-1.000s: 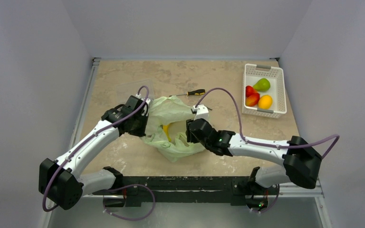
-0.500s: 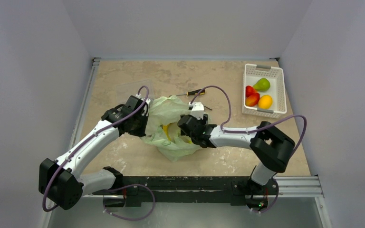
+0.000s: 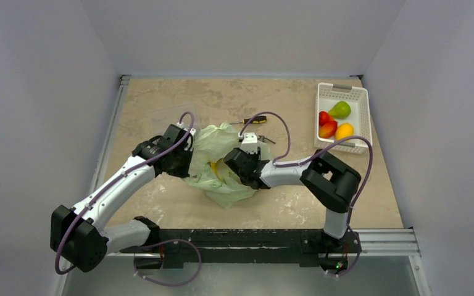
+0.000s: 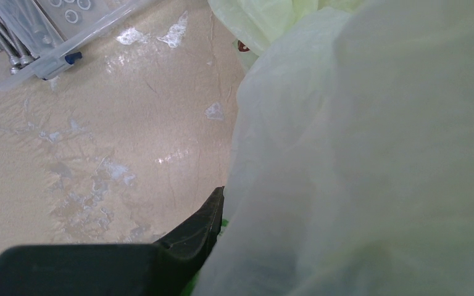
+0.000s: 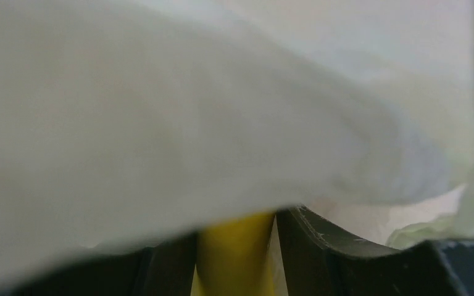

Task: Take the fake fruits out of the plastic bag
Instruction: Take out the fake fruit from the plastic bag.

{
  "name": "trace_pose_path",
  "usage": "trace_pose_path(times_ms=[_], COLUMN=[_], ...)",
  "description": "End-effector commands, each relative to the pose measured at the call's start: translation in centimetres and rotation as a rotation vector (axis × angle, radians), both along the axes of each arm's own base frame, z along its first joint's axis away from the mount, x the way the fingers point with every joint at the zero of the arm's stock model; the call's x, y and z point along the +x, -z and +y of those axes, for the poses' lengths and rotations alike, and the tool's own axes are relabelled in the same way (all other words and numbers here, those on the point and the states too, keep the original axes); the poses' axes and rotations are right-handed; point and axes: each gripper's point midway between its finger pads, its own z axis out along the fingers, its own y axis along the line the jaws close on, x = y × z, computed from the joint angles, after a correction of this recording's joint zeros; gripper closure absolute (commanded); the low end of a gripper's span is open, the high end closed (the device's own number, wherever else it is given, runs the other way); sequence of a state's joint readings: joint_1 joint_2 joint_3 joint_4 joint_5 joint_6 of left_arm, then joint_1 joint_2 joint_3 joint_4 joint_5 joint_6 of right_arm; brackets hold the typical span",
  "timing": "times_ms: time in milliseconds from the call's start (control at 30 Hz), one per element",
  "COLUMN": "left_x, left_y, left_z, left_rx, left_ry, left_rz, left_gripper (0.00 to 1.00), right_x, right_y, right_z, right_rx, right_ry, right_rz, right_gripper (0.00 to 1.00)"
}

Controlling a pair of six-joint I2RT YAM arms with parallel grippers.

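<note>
The pale yellow-green plastic bag [image 3: 223, 187] lies crumpled mid-table and fills the right half of the left wrist view [image 4: 376, 154]. My left gripper [image 3: 188, 161] is shut on the bag's left edge; one black finger [image 4: 203, 225] shows against the film. My right gripper [image 3: 247, 161] is inside the bag's mouth. In the right wrist view its fingers [image 5: 321, 246] close round a yellow banana [image 5: 234, 259], with bag film draped over them. A bit of the banana shows in the top view [image 3: 213, 168]. A green pear [image 3: 340, 110], red fruits [image 3: 326, 125] and an orange-yellow fruit [image 3: 344, 131] lie in the basket.
The white slotted basket [image 3: 365, 117] stands at the back right. A yellow-and-black screwdriver [image 3: 253, 120] lies just behind the bag. A clear plastic box of screws [image 4: 37, 37] sits behind the left gripper. The right arm's elbow [image 3: 330, 179] is folded up right of the bag.
My right gripper has pushed leftwards deeper into the bag's mouth, and its elbow has folded up and in. The left arm and bag edge have held still.
</note>
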State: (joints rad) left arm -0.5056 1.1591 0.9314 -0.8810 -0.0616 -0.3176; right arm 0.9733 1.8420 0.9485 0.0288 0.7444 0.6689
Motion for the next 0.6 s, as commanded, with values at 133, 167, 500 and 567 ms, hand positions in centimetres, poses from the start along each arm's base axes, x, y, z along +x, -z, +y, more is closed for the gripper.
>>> trace_pose_path(times_ms=[133, 167, 500, 567], left_x=[0.6, 0.6, 0.6, 0.7], left_y=[-0.8, -0.8, -1.0, -1.2], left_z=[-0.1, -0.1, 0.2, 0.3], left_rx=[0.003, 0.004, 0.012, 0.013], left_ry=[0.010, 0.010, 0.001, -0.005], left_rz=[-0.033, -0.033, -0.046, -0.053], left_gripper=[1.00, 1.00, 1.00, 1.00], right_x=[0.6, 0.3, -2.3, -3.3], right_y=[-1.9, -2.4, -7.8, -9.2], right_z=[1.1, 1.3, 4.6, 5.5], right_rx=[0.010, 0.023, 0.194, 0.242], right_ry=[-0.059, -0.083, -0.419, -0.513], right_rz=[-0.058, -0.067, -0.151, -0.180], right_gripper=[0.72, 0.77, 1.00, 1.00])
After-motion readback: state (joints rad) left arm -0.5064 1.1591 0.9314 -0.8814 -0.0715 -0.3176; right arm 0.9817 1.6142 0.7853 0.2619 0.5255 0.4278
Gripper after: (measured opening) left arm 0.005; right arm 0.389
